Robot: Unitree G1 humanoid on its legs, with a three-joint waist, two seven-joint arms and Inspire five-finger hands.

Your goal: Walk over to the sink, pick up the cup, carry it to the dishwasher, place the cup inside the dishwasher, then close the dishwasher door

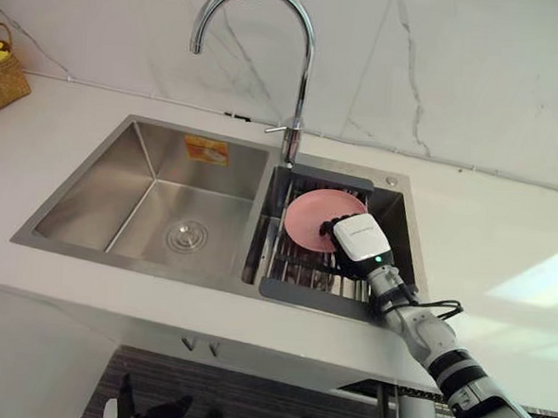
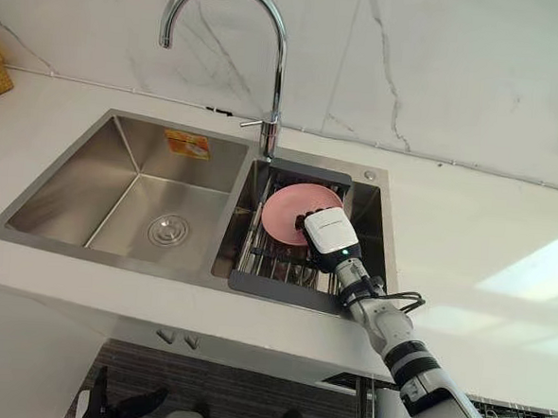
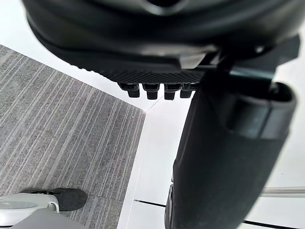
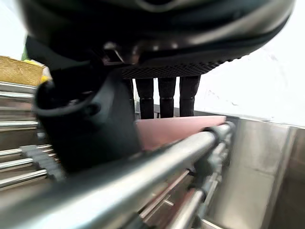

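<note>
Pink plate (image 1: 307, 215) on sink rack (image 1: 299, 270); wrist view shows right robot hand (image 4: 181, 64) with straight fingers (image 4: 167, 98) behind it.

A wicker basket (image 1: 0, 83) rests on the counter (image 1: 486, 231), far from the faucet (image 1: 306, 78).
</note>
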